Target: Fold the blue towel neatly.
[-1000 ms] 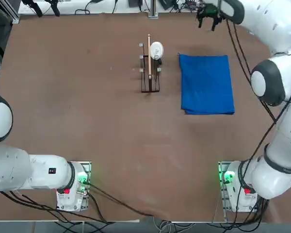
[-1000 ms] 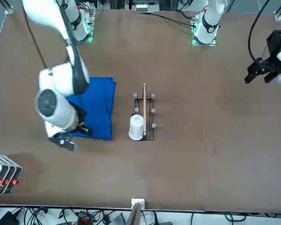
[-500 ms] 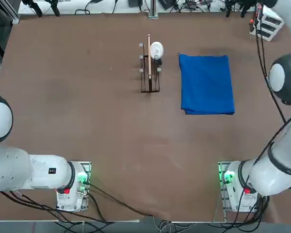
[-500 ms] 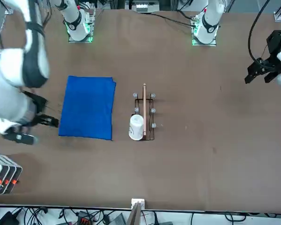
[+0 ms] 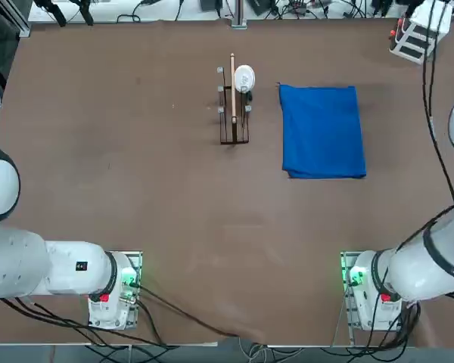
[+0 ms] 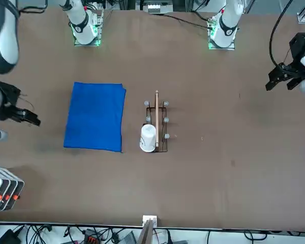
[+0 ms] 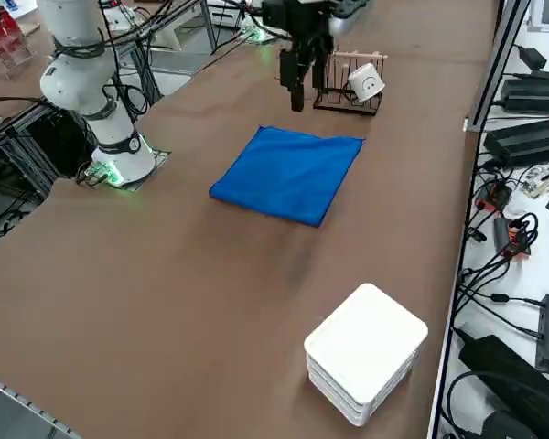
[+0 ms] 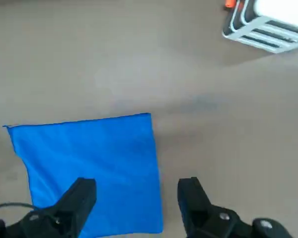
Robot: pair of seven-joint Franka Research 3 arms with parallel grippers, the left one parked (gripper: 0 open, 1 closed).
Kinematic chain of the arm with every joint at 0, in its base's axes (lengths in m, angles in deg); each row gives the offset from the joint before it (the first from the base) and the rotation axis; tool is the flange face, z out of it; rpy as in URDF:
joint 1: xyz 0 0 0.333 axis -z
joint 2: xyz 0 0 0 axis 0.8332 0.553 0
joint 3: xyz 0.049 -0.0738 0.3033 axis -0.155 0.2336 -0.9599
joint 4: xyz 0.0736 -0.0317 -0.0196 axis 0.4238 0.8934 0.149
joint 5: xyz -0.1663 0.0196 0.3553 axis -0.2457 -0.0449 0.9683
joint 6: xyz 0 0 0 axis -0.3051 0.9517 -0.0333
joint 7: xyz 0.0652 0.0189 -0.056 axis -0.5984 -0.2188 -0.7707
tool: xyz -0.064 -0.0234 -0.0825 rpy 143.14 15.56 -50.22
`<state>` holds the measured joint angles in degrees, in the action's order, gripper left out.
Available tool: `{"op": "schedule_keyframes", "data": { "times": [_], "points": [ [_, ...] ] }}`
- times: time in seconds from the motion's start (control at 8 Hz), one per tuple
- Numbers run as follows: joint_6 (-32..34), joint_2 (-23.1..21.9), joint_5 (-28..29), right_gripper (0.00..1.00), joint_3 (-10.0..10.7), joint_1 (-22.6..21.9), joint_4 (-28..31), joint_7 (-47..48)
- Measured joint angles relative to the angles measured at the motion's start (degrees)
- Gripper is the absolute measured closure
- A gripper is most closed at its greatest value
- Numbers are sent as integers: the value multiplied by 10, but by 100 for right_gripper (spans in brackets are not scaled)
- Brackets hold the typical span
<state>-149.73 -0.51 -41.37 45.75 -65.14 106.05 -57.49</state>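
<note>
The blue towel lies flat on the brown table, a smooth folded rectangle just beside the wooden rack; its tag is not visible. A white stacked box sits near the table's corner. The right gripper, partly cut off at the frame edge, hangs above the towel's edge with fingers apart, holding nothing.

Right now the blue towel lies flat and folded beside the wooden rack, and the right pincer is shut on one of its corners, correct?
Not quite. The blue towel does lie flat and folded beside the wooden rack, but the right pincer is open and holds nothing. The right wrist view shows its fingers apart above the towel, gripping no cloth.
</note>
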Motion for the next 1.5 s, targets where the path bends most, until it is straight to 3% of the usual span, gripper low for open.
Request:
{"op": "schedule_keyframes", "data": {
  "times": [0.12, 0.25, 0.38, 1.0, 1.5],
  "points": [
    [2, -20, 0, 0, -54, 55, 1, 0],
    [11, -39, 0, 0, -92, 88, 1, 0],
    [31, -58, 0, 0, -107, 97, 5, 0],
    [44, -174, -11, 0, -120, 100, 121, 0],
    [44, -191, -22, 0, -124, 100, 137, -25]
  ]
}}
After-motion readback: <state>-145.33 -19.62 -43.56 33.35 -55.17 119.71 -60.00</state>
